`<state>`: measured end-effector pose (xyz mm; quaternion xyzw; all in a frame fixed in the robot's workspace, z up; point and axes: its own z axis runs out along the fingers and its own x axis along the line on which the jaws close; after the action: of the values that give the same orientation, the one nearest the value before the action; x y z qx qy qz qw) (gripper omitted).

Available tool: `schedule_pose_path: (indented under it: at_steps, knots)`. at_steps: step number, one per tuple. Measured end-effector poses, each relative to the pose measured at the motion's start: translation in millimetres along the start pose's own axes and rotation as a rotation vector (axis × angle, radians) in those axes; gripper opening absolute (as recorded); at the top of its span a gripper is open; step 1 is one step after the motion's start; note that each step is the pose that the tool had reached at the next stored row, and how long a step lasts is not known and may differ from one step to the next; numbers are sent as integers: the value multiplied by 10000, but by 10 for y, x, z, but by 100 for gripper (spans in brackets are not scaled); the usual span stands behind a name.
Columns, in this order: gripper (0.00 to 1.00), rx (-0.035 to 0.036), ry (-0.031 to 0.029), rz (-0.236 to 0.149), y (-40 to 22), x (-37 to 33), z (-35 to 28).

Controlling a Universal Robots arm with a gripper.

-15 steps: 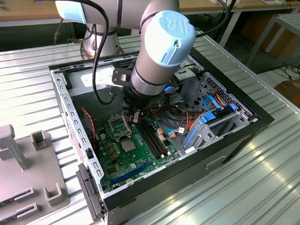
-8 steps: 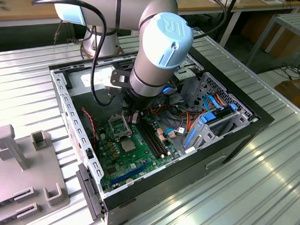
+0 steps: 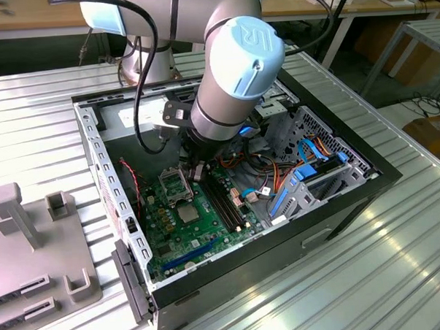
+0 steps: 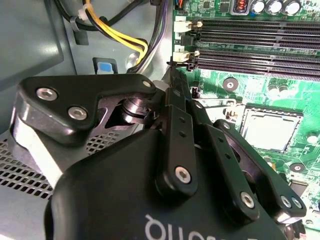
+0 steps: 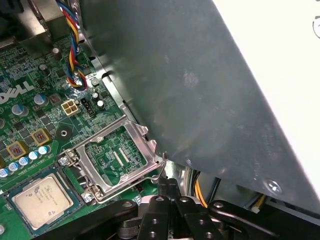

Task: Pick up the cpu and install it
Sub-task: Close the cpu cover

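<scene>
The cpu (image 5: 42,200) is a small grey square lying flat in its socket on the green motherboard (image 5: 30,110); it also shows in the second wrist view (image 4: 270,131) and the exterior view (image 3: 187,212). Beside it the hinged silver socket frame (image 5: 117,157) stands swung open (image 3: 172,183). My gripper (image 5: 167,182) is down inside the computer case (image 3: 198,172), next to that frame and apart from the cpu. Its black fingers are shut together (image 4: 175,75). The tips sit at the frame's wire lever (image 5: 160,170); whether they pinch it I cannot tell.
The grey case wall (image 5: 200,75) rises close beside the gripper. Long black memory slots (image 4: 250,30) run past the socket. Yellow and black cables (image 4: 115,32) hang near the fingers. A blue drive cage (image 3: 308,179) fills the case's right. A grey fixture (image 3: 34,246) stands outside.
</scene>
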<state>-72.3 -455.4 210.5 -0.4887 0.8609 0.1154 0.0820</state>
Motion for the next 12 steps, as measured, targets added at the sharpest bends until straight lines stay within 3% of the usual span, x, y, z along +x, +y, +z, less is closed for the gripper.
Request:
schedule_pose_path:
  at_steps: [12]
  knots:
    - [11, -31, -61, 23, 12, -22, 55]
